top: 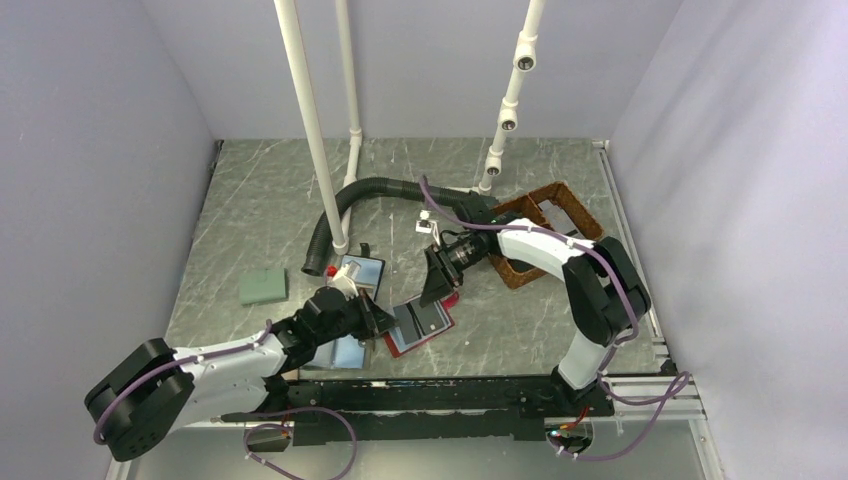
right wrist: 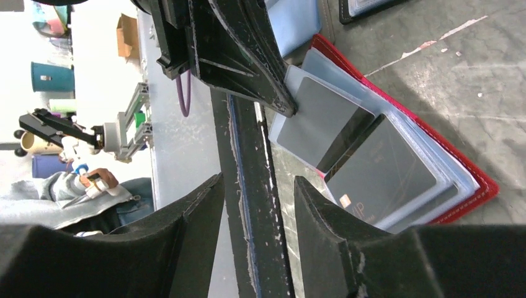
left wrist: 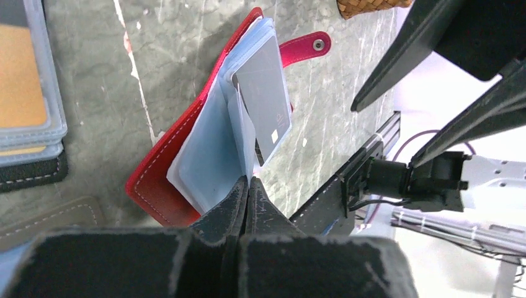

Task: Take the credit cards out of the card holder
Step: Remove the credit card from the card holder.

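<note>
The red card holder (left wrist: pixel 155 180) lies open on the table, its pull tab (left wrist: pixel 307 45) pointing away. Its clear blue sleeves fan up, and a grey credit card (left wrist: pixel 263 93) sits in the top one. My left gripper (left wrist: pixel 248 181) is shut on the near edge of a sleeve. In the right wrist view two dark credit cards (right wrist: pixel 322 121) (right wrist: pixel 381 171) show in the sleeves of the card holder (right wrist: pixel 484 186). My right gripper (right wrist: pixel 259 181) hangs open just above and beside the holder, with nothing between its fingers. From above, the left gripper (top: pixel 385 325) and right gripper (top: pixel 438 285) flank the card holder (top: pixel 425 328).
A black-rimmed case with blue and tan face (left wrist: pixel 25 81) lies left of the holder. A grey-blue wallet (top: pixel 340 350) sits under the left arm. A green block (top: pixel 263 287), a black ribbed hose (top: pixel 345 205), white pipes (top: pixel 315 130) and a woven basket (top: pixel 548 228) stand around.
</note>
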